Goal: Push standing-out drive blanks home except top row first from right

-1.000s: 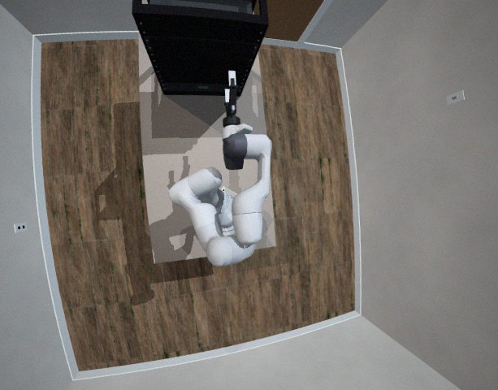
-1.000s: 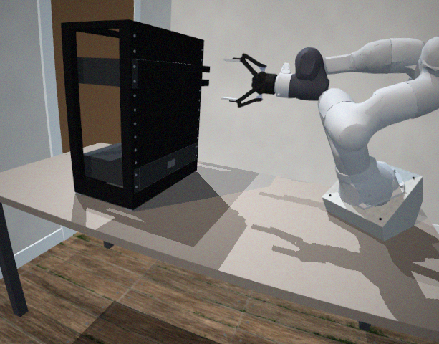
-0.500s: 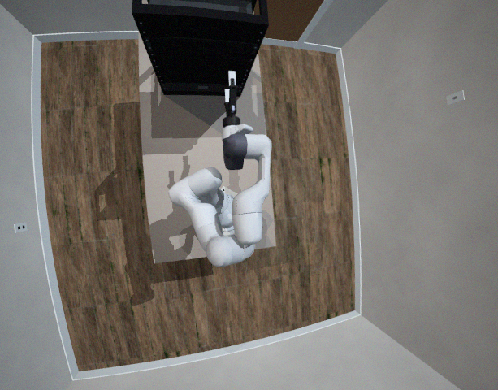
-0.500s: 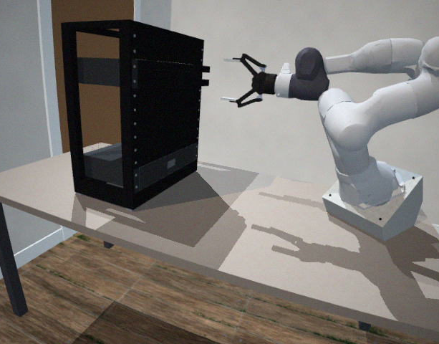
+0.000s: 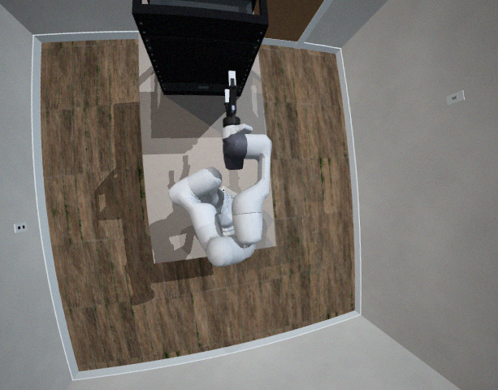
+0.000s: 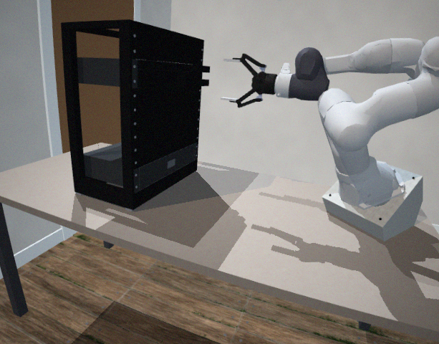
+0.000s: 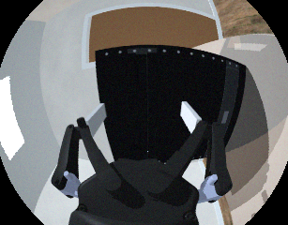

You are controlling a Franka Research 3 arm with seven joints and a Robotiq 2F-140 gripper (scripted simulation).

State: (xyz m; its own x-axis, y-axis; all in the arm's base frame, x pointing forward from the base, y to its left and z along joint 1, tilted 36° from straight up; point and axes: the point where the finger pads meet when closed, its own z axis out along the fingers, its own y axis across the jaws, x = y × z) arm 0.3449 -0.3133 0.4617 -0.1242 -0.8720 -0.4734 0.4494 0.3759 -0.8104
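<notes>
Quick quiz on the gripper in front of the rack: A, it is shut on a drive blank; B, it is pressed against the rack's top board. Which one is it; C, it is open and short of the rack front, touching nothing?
C: the gripper has its fingers spread wide with nothing between them, and a gap shows between it and the rack.

Arm (image 6: 364, 118) outstretched, fingers (image 6: 230, 59) spread wide, empty.

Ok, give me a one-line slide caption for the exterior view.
Robot arm holds its open gripper level, short of two blanks jutting from the black rack on the table.
</notes>
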